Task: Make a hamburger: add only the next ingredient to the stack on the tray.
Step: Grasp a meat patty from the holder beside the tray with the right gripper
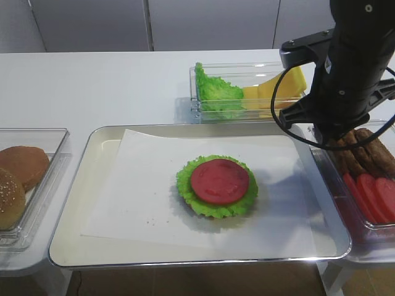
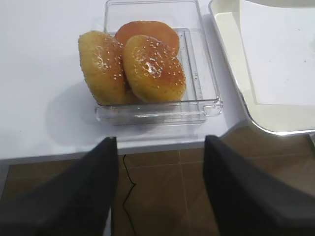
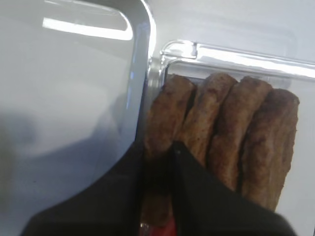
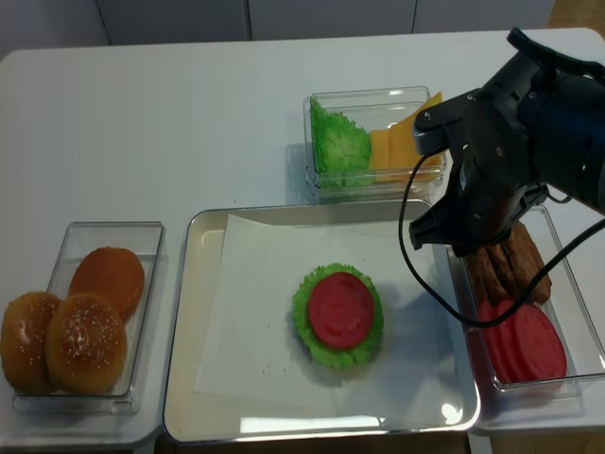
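Right pincer point(image 3: 157, 150) clamped on leftmost patty point(image 3: 165, 113); stack point(image 1: 217, 185) patty-less.

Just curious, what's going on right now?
Right hand closed on a dark brown patty in its clear box. Left hand open, idle. Lettuce-tomato stack unobstructed.

A white table point(image 1: 111, 86) stands before pale grey wall panels point(image 1: 210, 24) with vertical seams. Brown tiled floor point(image 2: 157, 169) shows below the table's front edge.
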